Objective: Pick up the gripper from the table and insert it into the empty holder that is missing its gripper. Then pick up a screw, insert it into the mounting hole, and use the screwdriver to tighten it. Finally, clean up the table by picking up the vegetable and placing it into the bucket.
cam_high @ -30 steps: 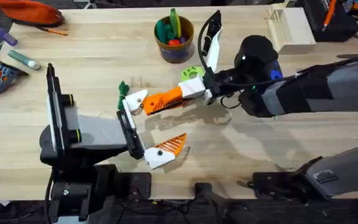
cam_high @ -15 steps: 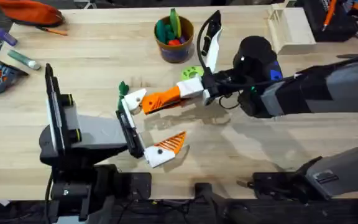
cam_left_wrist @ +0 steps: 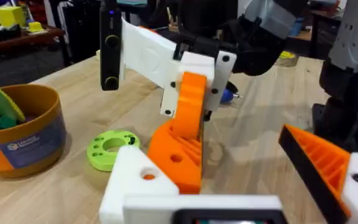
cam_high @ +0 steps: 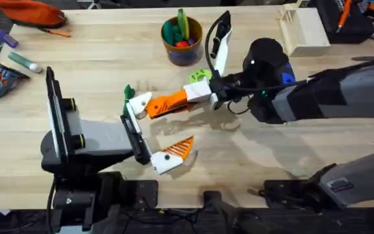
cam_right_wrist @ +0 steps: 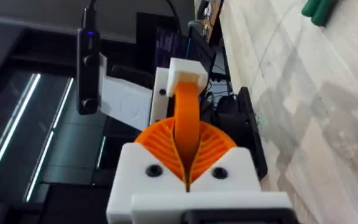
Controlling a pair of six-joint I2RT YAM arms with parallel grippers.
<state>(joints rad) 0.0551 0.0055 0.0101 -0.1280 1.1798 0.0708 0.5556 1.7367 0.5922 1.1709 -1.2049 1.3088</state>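
Observation:
My right gripper (cam_high: 192, 97) is shut on the gripper (cam_high: 169, 103), an orange ridged fingertip held level above the table. Its dark end touches the holder (cam_high: 141, 102), the bare white mount on my left arm. In the left wrist view the orange gripper (cam_left_wrist: 180, 140) leans against the holder (cam_left_wrist: 135, 182). My left gripper (cam_high: 158, 128) is open, and its other finger (cam_high: 177, 152) carries an orange pad. The dark-green vegetable (cam_high: 128, 91) lies just behind the holder. The tan bucket (cam_high: 182, 51) stands at the back centre. The screw is out of view, and the blue screwdriver is partly in view behind my right gripper.
A bright green disc (cam_high: 200, 76) lies between the bucket and my right gripper. A teal marker (cam_high: 23, 62) and an orange pouch (cam_high: 31, 12) sit at the far left. A wooden box (cam_high: 304, 27) stands at the back right.
The right gripper and the orange fingertip have edged slightly toward the holder. The left arm has shifted a touch to the left.

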